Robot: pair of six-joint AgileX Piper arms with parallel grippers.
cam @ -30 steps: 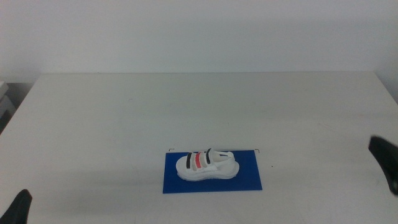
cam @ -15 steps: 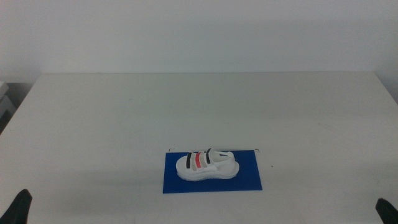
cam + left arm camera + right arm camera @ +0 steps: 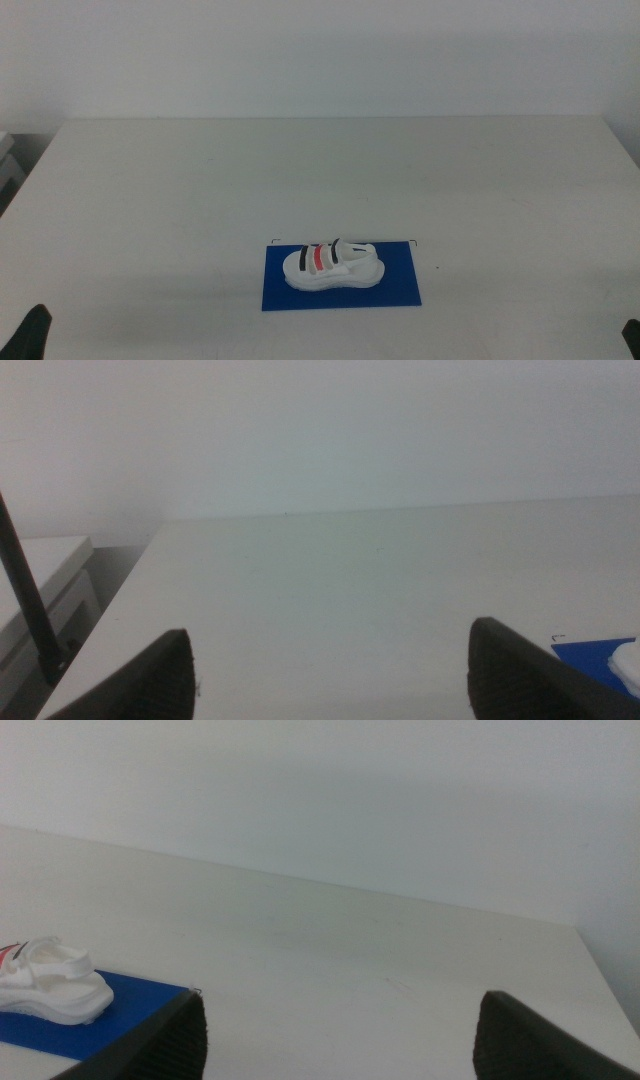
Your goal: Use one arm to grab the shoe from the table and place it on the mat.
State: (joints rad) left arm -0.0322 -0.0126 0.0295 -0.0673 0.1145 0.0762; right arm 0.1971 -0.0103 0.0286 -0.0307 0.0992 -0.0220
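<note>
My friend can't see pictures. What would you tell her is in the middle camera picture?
A small white sneaker with black and red stripes sits on a thin dark-blue rectangular mat near the front of a wide off-white table. Only the dark tips of the left gripper and right gripper peek in at the bottom corners, far from the shoe.

A plain white wall [image 3: 320, 55] rises behind; a white cabinet [image 3: 45, 595] stands beside.

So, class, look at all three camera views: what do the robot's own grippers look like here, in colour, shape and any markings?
Little shows. In each wrist view, the left gripper and right gripper appear as two plain dark, near-black jaws with rounded tops, matte, with no markings visible. In the middle view only small dark tips show at the bottom corners. A thin dark cable crosses the left wrist view. No lettering or arm segments are visible.
</note>
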